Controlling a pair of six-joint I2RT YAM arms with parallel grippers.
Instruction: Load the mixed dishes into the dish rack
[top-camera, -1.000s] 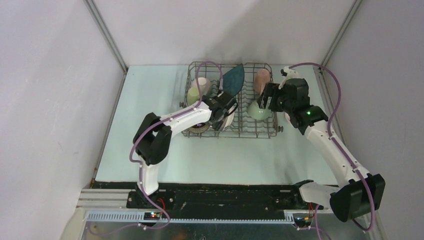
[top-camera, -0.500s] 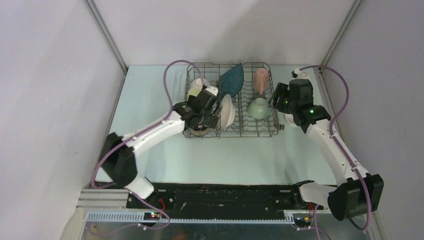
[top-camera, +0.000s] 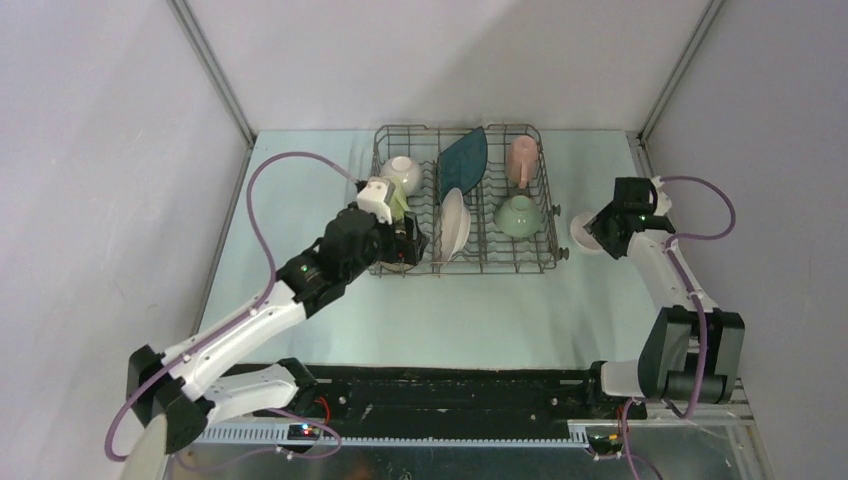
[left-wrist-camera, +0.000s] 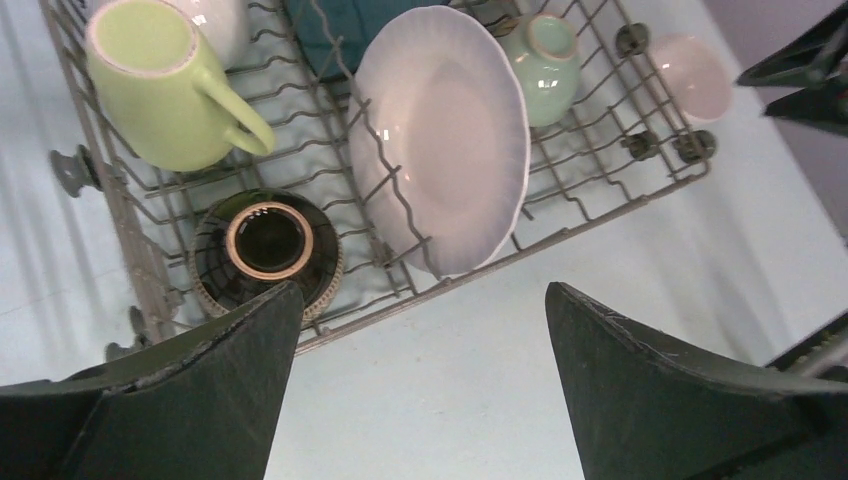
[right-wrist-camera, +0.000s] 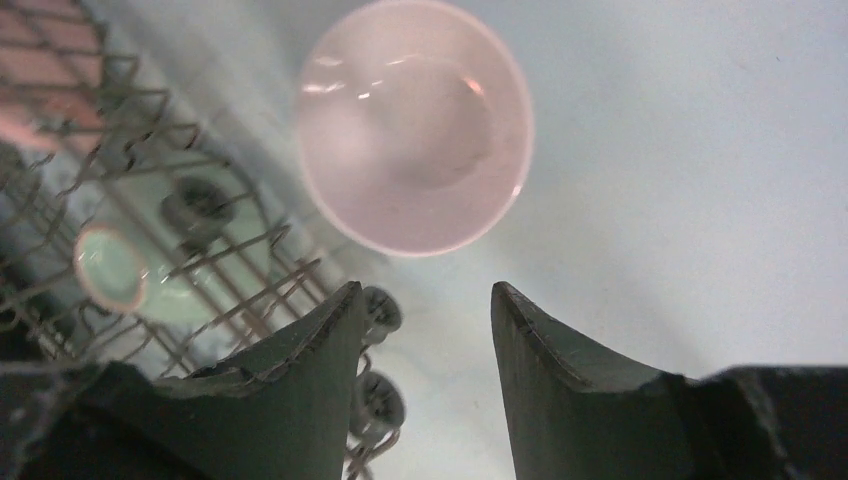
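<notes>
The dish rack (top-camera: 545, 262) holds a white bowl (top-camera: 402, 170), a yellow-green mug (left-wrist-camera: 160, 85), a brown bowl (left-wrist-camera: 265, 245), a white round plate (top-camera: 455, 222), a dark teal plate (top-camera: 465, 158), a pink mug (top-camera: 521, 160) and a pale green bowl (top-camera: 518, 215). My left gripper (top-camera: 408, 242) is open and empty over the rack's near left corner (left-wrist-camera: 422, 290). Another white bowl (top-camera: 580, 232) sits upright on the table just right of the rack. My right gripper (top-camera: 603, 226) is open and empty above that bowl (right-wrist-camera: 415, 125), not touching it (right-wrist-camera: 425, 288).
The rack's near rail (left-wrist-camera: 600, 200) and its round feet (right-wrist-camera: 380, 310) lie close to my right fingers. Grey walls with metal corner posts (top-camera: 210, 70) enclose the pale table (top-camera: 450, 310). The pale green bowl shows upside down in the right wrist view (right-wrist-camera: 110, 265).
My left arm has let go of the white plate, left it standing in the rack and pulled back toward the near left. My right arm has swung right, off the rack, to the bowl on the table.
</notes>
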